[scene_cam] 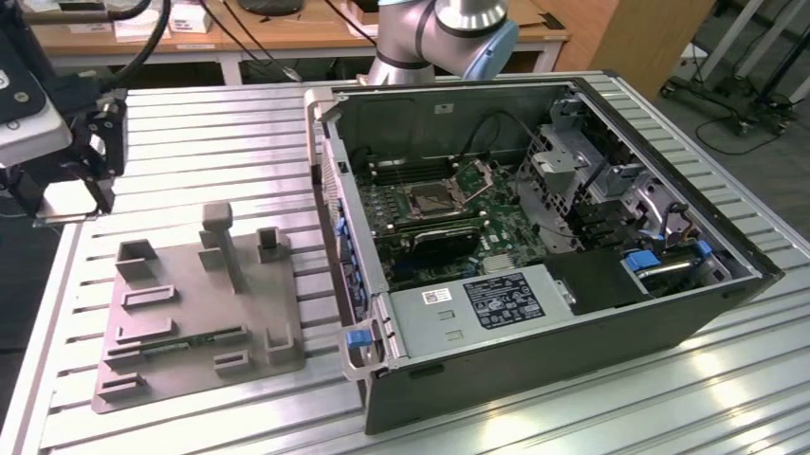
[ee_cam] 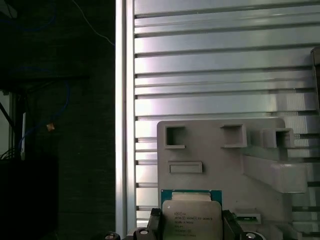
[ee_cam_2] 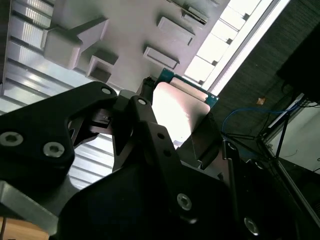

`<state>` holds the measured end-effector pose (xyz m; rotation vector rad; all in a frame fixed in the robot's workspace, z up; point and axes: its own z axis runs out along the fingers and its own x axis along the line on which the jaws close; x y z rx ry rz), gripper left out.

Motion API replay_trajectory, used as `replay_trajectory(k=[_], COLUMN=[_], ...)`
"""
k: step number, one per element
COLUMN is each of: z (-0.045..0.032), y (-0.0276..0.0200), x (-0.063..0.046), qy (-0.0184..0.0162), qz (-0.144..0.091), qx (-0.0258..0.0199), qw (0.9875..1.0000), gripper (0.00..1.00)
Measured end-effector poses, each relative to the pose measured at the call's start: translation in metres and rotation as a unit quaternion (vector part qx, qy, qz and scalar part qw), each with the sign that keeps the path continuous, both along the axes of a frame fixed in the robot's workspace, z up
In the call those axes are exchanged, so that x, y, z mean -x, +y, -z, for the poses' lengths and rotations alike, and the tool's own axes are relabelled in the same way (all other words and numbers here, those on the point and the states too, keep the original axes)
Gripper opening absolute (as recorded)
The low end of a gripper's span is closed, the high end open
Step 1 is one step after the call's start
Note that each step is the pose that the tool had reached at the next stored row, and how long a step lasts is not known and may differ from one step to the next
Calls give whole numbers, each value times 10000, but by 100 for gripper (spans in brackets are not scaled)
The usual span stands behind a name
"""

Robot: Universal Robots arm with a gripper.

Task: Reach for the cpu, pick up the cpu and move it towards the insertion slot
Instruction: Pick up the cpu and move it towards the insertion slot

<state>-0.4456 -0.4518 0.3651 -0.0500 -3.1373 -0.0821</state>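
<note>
A: Exterior view: gripper hangs upright near the edge of the table, beside the grey tray. Insertion slot well apart, toward the exterior view's right, inside the case.
B: Second wrist view: cpu pinched between the fingers.
A: First wrist view agrees: fingers press its opposite edges; tray lies beyond.

Lower edge of cpu off-frame
</note>
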Motion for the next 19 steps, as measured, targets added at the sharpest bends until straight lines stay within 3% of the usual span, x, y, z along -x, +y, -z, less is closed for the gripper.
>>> replay_trajectory(k=[10,19], z=[-157,-161], y=[12,14], x=[1,-8], qy=[-1,0], qz=[0,4], qx=[0,1], qw=[10000,10000], gripper=[55,55])
